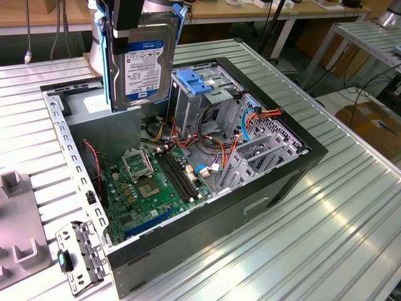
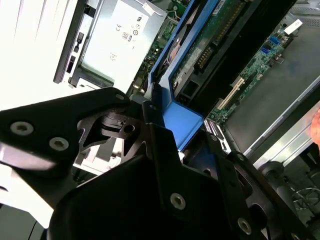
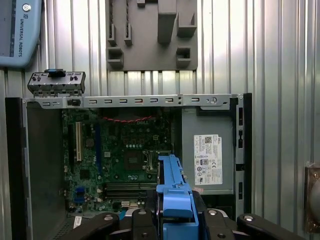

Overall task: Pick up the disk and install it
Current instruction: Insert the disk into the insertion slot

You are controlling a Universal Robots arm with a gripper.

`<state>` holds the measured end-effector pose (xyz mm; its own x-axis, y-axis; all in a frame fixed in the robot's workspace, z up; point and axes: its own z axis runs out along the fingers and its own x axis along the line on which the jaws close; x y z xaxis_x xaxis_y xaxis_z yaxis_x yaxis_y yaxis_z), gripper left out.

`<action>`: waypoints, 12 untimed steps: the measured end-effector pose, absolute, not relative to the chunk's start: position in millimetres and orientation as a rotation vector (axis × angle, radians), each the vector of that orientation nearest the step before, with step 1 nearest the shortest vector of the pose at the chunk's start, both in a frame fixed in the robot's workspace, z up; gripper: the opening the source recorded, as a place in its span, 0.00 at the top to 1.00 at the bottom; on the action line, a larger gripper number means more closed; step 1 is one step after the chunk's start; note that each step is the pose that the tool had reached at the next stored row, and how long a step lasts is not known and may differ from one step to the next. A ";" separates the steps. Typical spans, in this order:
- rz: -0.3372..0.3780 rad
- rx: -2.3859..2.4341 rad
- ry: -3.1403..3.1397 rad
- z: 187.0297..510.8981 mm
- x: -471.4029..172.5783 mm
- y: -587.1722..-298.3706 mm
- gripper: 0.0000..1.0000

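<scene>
The disk (image 1: 141, 59) hangs upright above the open computer case (image 1: 276, 188), its white label facing the camera and its blue carrier rail (image 1: 103, 63) along the edges. My gripper (image 1: 130, 19) is shut on its top end. In the second wrist view the black fingers (image 2: 160, 150) clamp the blue rail (image 2: 182, 117), and the disk's green circuit side (image 2: 220, 35) extends beyond. In the first wrist view the disk (image 3: 172, 190) shows edge-on between the gripper (image 3: 177, 222) jaws, over the motherboard (image 3: 120, 155).
Inside the case are a grey drive cage with a blue latch plate (image 1: 194, 81), the power supply (image 3: 207, 155), and orange and blue cables (image 1: 250, 122). A grey fixture (image 1: 19, 238) and a metal bracket (image 1: 81, 254) lie beside the case on the ribbed table (image 1: 313, 251).
</scene>
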<state>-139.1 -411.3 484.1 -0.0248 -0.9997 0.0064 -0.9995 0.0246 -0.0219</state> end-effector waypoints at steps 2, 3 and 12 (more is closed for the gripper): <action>-0.032 -2.186 2.241 484.1 -139.0 -411.5 0.63; -0.031 -2.186 2.241 484.1 -139.0 -411.8 0.63; -0.032 -2.186 2.241 484.1 -139.1 -418.0 0.63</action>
